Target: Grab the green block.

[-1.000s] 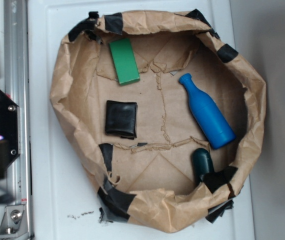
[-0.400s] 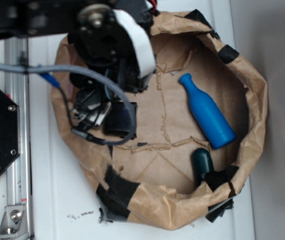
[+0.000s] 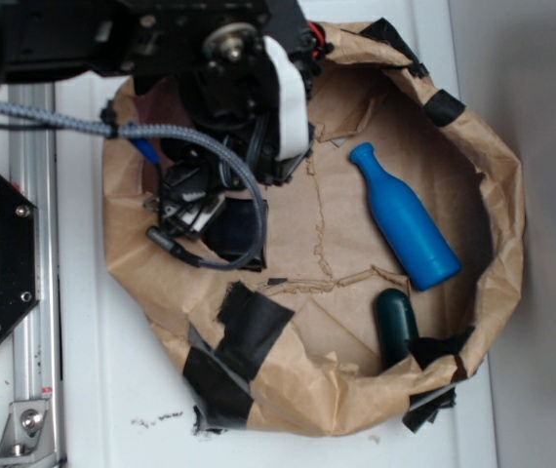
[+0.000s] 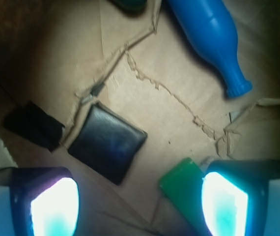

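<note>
The green block (image 4: 182,189) lies flat on the brown paper, showing only in the wrist view at the lower right, partly behind the right fingertip (image 4: 226,204). My gripper (image 4: 140,206) is open, with bare paper between its fingers. Its left fingertip (image 4: 54,206) stands well apart from the block. In the exterior view the arm (image 3: 229,88) covers the upper left of the paper nest, and the green block is hidden under it.
A black square pad (image 4: 105,147) (image 3: 244,234) lies just ahead of the fingers. A blue bottle (image 3: 405,219) (image 4: 209,39) and a dark teal cylinder (image 3: 395,322) lie to the right. The crumpled, taped paper wall (image 3: 493,195) rings everything.
The arm has swung in over the upper left of the nest and shifted slightly right, hiding the green block. The nest's near-left paper wall has been pushed and its tape has moved.
</note>
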Robot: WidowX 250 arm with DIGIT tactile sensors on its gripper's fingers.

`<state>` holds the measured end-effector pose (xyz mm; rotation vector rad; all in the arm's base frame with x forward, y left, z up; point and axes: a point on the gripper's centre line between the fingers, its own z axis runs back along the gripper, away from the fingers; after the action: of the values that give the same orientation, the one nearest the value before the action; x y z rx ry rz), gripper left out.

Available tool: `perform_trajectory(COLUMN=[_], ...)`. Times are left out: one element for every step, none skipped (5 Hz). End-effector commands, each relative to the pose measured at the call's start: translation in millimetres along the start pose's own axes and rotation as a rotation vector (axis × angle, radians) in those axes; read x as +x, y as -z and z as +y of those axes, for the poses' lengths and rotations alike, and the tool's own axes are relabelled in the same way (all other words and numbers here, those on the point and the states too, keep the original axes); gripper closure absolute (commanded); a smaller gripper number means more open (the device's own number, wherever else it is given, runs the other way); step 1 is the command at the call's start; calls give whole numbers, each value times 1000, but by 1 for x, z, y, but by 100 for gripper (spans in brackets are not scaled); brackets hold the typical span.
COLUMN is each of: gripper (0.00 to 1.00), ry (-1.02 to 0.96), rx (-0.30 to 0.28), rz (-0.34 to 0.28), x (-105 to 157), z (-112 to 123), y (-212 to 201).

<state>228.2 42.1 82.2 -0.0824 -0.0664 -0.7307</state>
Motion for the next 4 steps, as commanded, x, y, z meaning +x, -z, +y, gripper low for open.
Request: perform_trajectory(gripper=[0,0,0,0], ry=[-3,32,42,48], rx=[23,56,88,94], rz=[-6,-72,-91,-95], x=[-10,3,16,22], z=[17,9,7,5], y=[-10,-40,-58,-55])
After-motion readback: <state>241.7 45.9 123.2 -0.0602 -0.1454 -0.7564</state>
